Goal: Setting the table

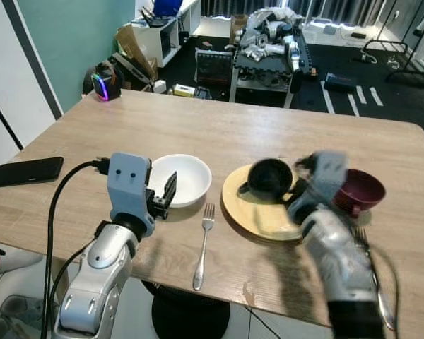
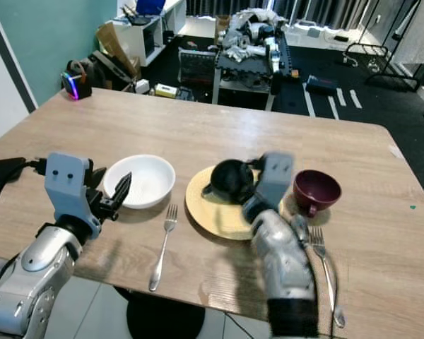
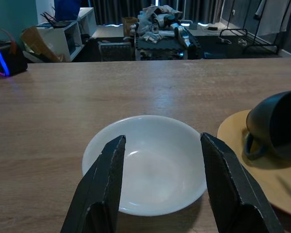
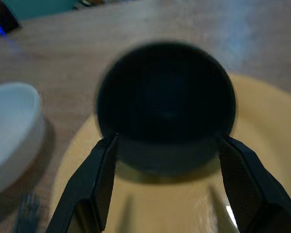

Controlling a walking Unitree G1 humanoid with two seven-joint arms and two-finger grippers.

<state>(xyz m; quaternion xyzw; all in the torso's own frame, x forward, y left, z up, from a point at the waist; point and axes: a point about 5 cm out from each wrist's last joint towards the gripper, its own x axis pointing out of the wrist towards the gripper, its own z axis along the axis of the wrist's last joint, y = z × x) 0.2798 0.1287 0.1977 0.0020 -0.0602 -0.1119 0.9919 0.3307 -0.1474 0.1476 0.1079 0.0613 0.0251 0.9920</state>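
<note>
Two black fingers of the right gripper (image 4: 167,179) are open near the black mug (image 4: 166,104), tipped on its side over the yellow plate (image 1: 265,212). Left of the plate, the left gripper (image 3: 162,187) spreads its fingers wide above the white bowl's (image 3: 150,162) near rim. A fork (image 1: 202,244) lies between bowl and plate on the tabletop (image 1: 219,131); a maroon cup (image 2: 316,189) sits right of the plate. No writing is readable.

Teal wall (image 1: 71,42), dark floor (image 1: 381,106), cluttered cart (image 1: 265,53), perhaps curtains behind.
</note>
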